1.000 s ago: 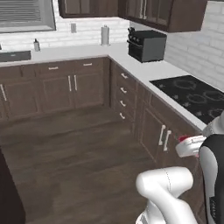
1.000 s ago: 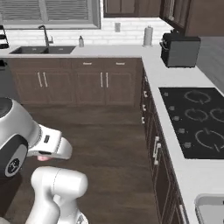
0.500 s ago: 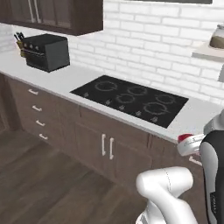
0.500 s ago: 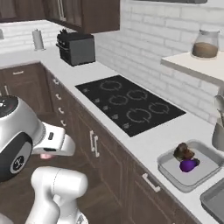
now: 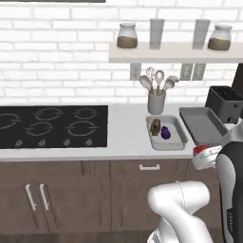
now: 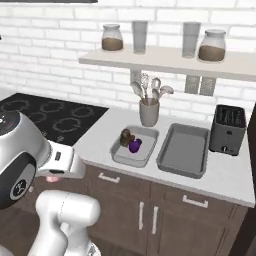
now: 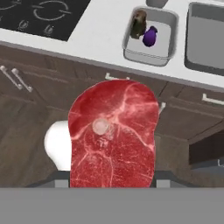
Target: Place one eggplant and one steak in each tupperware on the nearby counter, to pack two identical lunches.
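— Countertop [image 6: 105,131] ahead: what's where?
— My pincer [image 7: 112,181] is clamped on the pink-red steak [image 7: 113,133], low centre; the darker tupperware [image 7: 205,41] sits upper right.
— Risk?
— Dropping it short, or into the light tupperware [image 7: 149,53] already holding a steak and eggplant [image 7: 149,36].

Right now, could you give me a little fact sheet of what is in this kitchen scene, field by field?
held: flat pink-red marbled steak in the gripper, slightly above counter height
light grey tray: mottled brown steak and glossy purple eggplant inside
darker grey tray: nothing inside, right of the light one
behind trays: grey utensil cup, dark toaster
left of trays: black stovetop
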You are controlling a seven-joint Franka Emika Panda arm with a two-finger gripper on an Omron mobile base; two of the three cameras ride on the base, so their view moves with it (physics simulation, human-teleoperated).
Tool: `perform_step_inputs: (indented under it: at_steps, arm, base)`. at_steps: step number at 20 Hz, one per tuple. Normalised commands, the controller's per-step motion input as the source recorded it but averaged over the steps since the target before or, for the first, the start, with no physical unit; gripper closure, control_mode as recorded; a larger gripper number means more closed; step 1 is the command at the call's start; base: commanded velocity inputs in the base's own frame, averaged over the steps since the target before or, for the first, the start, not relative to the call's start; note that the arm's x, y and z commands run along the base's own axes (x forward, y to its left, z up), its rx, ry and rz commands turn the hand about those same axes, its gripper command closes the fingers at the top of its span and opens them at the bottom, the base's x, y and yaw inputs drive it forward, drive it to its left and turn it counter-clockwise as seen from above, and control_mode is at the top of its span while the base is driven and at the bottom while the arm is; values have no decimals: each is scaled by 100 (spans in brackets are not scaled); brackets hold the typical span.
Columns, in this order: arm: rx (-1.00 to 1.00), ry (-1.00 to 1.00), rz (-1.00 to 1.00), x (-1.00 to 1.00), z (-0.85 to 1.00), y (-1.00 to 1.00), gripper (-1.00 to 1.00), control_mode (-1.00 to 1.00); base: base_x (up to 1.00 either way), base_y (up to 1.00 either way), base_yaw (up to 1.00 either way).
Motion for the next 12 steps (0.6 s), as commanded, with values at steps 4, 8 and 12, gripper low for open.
perform_step_inputs:
  at_steps: [4, 8, 12]
  arm:
    - [0, 0, 0, 0, 0, 0, 100, 100]
    - [0, 0, 0, 0, 0, 0, 100, 100]
    - [0, 0, 0, 0, 0, 0, 100, 100]
  base:
    - [23, -95, -64]
    - [26, -32, -3]
    - [55, -51, 2]
